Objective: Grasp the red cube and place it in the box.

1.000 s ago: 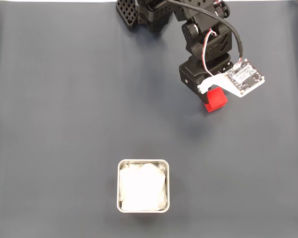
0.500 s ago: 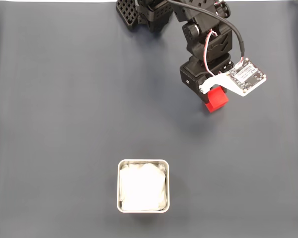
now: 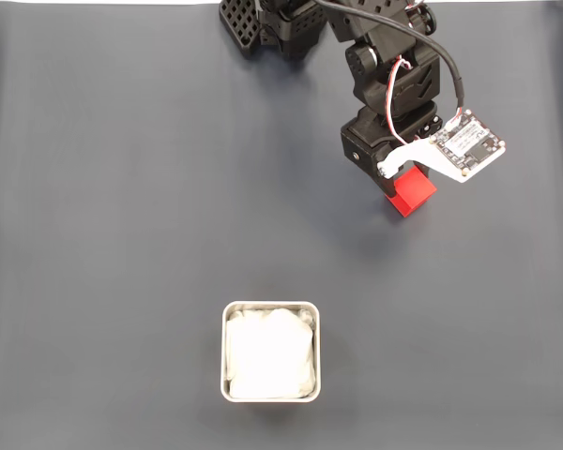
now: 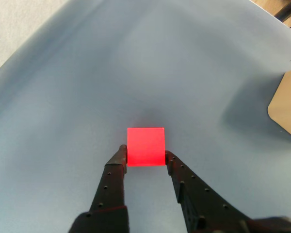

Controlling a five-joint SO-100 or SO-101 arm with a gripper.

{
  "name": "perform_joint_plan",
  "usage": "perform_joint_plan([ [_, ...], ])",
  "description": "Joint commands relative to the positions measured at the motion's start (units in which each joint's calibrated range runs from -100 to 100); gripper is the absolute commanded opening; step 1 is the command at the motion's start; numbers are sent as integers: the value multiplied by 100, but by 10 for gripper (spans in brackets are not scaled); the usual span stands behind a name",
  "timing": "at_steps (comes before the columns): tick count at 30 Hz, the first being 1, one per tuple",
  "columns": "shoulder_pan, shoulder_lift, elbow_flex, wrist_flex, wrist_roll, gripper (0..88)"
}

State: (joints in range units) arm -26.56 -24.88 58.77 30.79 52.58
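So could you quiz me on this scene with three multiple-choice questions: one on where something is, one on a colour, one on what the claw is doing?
1. In the fixed view, where is the box compared with the red cube?
A. Lower and to the left
B. Directly above it
C. Touching its right side

2. What colour is the sheet covering the table?
A. Bright yellow
B. Dark grey-blue
C. Green

3. What is the gripper doing?
A. Wide open over the box
B. Shut on nothing
C. Closed on the red cube, one finger on each side

Answers:
1. A, the fixed view shows the box near the bottom centre and the cube at upper right.
2. B, the sheet looks dark grey-blue in the fixed view.
3. C, the wrist view shows both fingertips pressed against the cube's sides.
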Motion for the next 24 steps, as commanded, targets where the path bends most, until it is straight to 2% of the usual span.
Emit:
perform_joint_plan([
  [1,0,-25,-275,-87,34,114],
  [13,134,-354,-339,61,132,114],
  [24,340,-545,-1206,766,127,114],
])
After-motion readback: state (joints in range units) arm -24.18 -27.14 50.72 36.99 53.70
